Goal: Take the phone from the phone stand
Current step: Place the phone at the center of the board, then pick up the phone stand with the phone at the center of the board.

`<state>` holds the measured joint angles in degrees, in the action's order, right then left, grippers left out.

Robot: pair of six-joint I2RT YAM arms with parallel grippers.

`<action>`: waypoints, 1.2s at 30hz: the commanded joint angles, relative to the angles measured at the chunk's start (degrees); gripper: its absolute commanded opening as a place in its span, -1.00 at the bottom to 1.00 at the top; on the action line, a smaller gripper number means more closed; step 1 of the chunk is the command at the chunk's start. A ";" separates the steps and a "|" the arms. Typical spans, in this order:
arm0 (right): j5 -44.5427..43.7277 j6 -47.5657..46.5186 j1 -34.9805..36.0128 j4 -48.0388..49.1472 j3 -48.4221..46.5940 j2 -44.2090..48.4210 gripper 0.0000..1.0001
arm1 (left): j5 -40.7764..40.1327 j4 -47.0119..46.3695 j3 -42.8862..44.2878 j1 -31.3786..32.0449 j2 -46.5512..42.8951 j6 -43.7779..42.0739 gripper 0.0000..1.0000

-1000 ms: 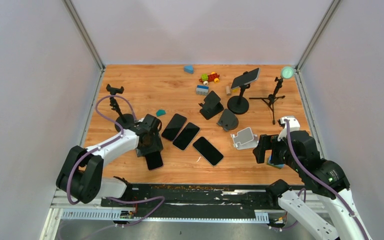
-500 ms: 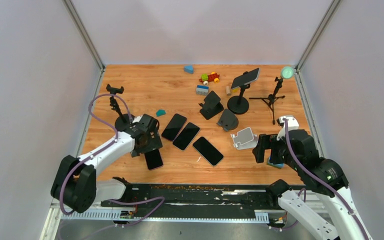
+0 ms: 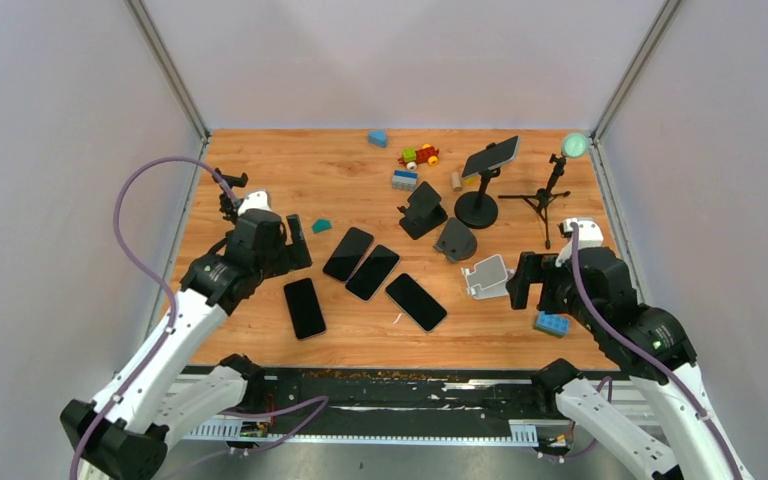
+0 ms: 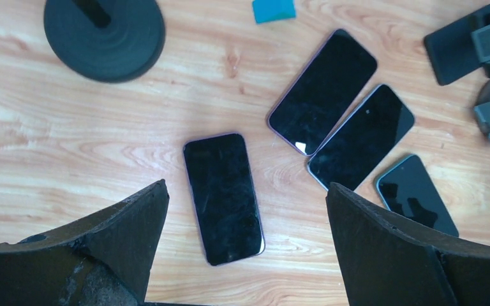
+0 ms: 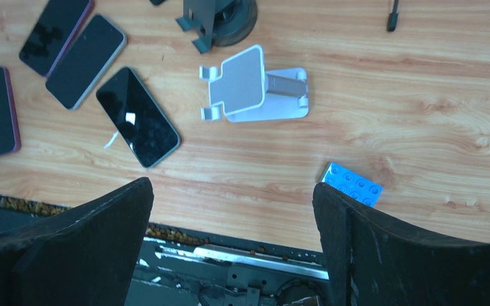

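A dark phone [image 3: 491, 156] sits tilted in a black clamp stand with a round base [image 3: 477, 208] at the back right. Several dark phones lie flat on the wooden table; the nearest one [image 3: 304, 308] is at the front left and also shows in the left wrist view [image 4: 222, 196]. My left gripper [image 3: 298, 246] is open and empty, raised above the table just behind that phone; in the left wrist view [image 4: 245, 188] the phone lies between its spread fingers. My right gripper [image 3: 523, 284] is open and empty at the front right, with nothing between its fingers in the right wrist view [image 5: 233, 185].
An empty black clamp stand [image 3: 230, 192] stands at the left, with its base [image 4: 104, 35] in the left wrist view. A white folding stand [image 3: 488, 277], two black stands [image 3: 423, 210], a small tripod [image 3: 545, 198], a blue brick [image 3: 551, 323] and small toys [image 3: 418, 156] are about.
My left gripper has risen and pulled back to the left, away from the front-left phone, which now lies uncovered on the table. My right gripper has shifted slightly back, uncovering the blue brick.
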<state>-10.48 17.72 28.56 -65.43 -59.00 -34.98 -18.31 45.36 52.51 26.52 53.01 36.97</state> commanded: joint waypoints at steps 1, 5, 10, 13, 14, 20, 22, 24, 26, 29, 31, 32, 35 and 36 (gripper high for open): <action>-5.90 3.98 -0.24 4.25 -3.65 1.79 0.95 | 1.86 -1.94 1.69 -0.16 -5.55 -7.55 1.00; -11.23 7.84 -0.25 4.29 -3.93 4.61 0.95 | 4.80 -3.79 2.87 -0.16 -7.73 -12.68 1.00; -17.23 13.12 -0.26 4.57 -4.06 9.04 0.93 | 7.66 -4.52 4.80 -0.16 -8.34 -19.06 1.00; -19.01 15.48 -0.24 4.70 -4.18 10.91 0.93 | 9.92 -7.06 3.16 -0.16 -10.03 -21.73 1.00; -19.43 16.03 -0.25 4.75 -4.12 11.51 0.92 | 10.85 -7.53 2.66 -0.16 -10.67 -22.01 1.00; -20.68 17.56 -0.26 6.29 -2.78 14.01 0.90 | 12.22 -9.65 -1.30 -0.16 -12.06 -23.61 1.00; -21.10 17.10 -0.25 7.01 -2.13 14.28 0.90 | 13.48 -11.56 -2.30 -0.16 -12.40 -23.69 1.00; -21.44 16.63 -0.21 8.06 -1.64 14.36 0.89 | 14.92 -12.57 -2.48 -0.16 -12.18 -23.97 1.00; -21.38 16.49 -0.23 9.19 -1.31 14.09 0.89 | 14.71 -14.66 -2.31 -0.16 -11.61 -24.10 1.00; -20.63 15.61 -0.21 9.83 -1.91 13.03 0.89 | 14.92 -16.86 -1.68 -0.16 -10.01 -24.54 1.00; -20.02 14.40 -0.24 9.83 -2.21 12.67 0.89 | 17.28 -19.17 -1.35 -0.16 -9.01 -25.02 1.00; -19.86 13.97 -0.20 9.72 -2.21 12.75 0.89 | 18.93 -21.39 -1.40 -0.16 -8.69 -25.39 1.00; -19.12 12.91 -0.24 9.18 -2.14 13.49 0.89 | 28.87 -26.87 -2.04 -0.20 -6.96 -27.36 1.00; -18.80 12.67 -0.25 9.03 -2.15 13.72 0.89 | 32.64 -29.95 -2.10 -0.18 -6.48 -28.51 1.00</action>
<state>-30.26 32.60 28.42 -58.22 -60.64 -21.50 0.99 27.44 49.87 26.50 45.12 12.82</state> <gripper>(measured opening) 0.949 0.998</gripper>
